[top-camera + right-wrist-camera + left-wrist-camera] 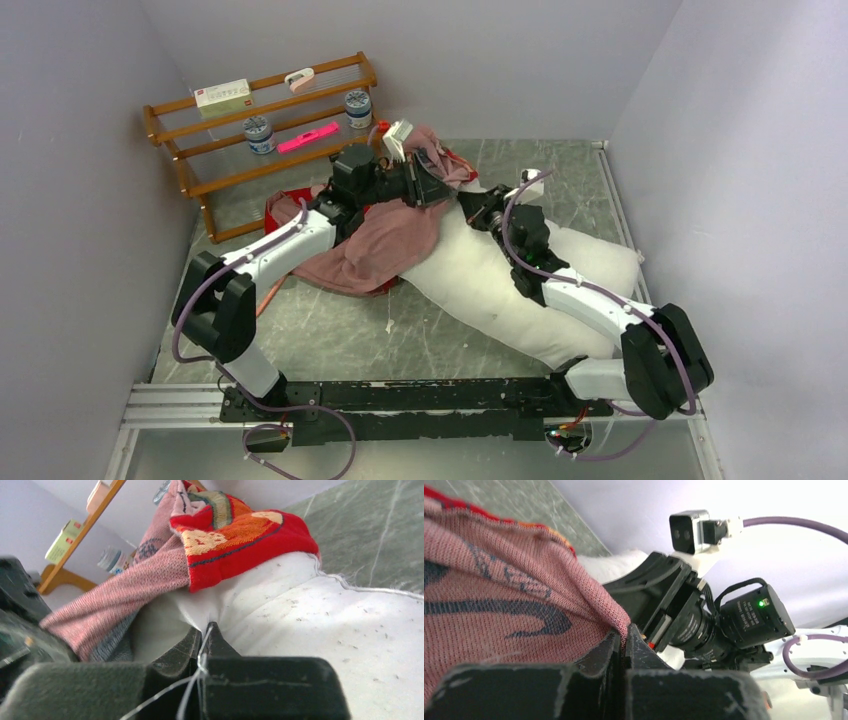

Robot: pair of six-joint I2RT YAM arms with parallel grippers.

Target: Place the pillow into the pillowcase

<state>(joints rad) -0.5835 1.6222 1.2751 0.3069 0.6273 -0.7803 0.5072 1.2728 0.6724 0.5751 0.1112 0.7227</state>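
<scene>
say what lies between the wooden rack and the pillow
The bunched pillowcase, pale reverse up, with the left arm over it. The top view shows it.

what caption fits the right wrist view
The right gripper pinches the pillow, pillowcase draped over its far end.

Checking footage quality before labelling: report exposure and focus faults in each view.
Top external: even light, sharp, no glare. Left wrist: the wall behind is blown out white; the pillowcase knit is crisp, the left gripper dark and soft. Right wrist: the pillow is bright with texture visible; the right gripper underexposed, the wooden rack out of focus.
</scene>
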